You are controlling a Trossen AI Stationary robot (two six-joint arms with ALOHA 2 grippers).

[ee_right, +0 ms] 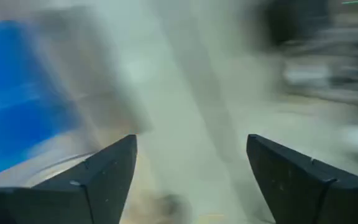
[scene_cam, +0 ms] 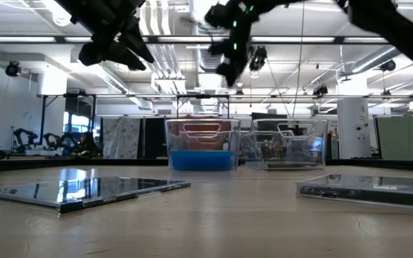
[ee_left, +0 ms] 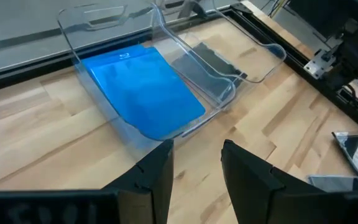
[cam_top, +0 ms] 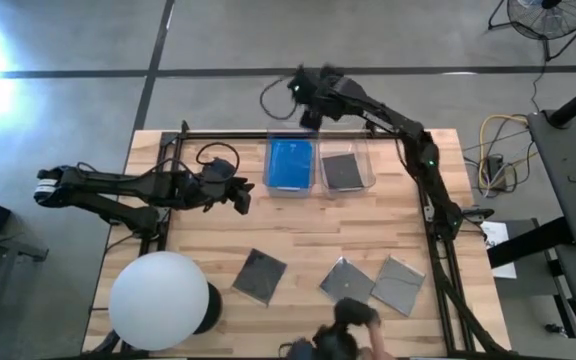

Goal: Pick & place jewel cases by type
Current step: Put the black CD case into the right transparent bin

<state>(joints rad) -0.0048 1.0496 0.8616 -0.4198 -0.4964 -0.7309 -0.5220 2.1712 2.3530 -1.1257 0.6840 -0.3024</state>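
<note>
Grey jewel cases (cam_top: 373,282) on table (cam_top: 298,235), blue binned (cam_top: 290,164)

Blue jewel cases (cam_top: 290,163) lying flat in left bin; one grey case (cam_top: 342,170) in right bin; three grey cases (cam_top: 259,274) (cam_top: 347,280) (cam_top: 399,284) lying flat on surface.

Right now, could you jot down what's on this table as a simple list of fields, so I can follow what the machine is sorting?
left bin: clear bin holding blue jewel cases
right bin: clear bin holding a grey jewel case
still on table: three grey jewel cases lying flat near the front edge
right gripper: raised beyond the bins' far side, jaws open, empty
left gripper: left of the blue bin, jaws open, empty
other: white globe at the front-left corner
</note>
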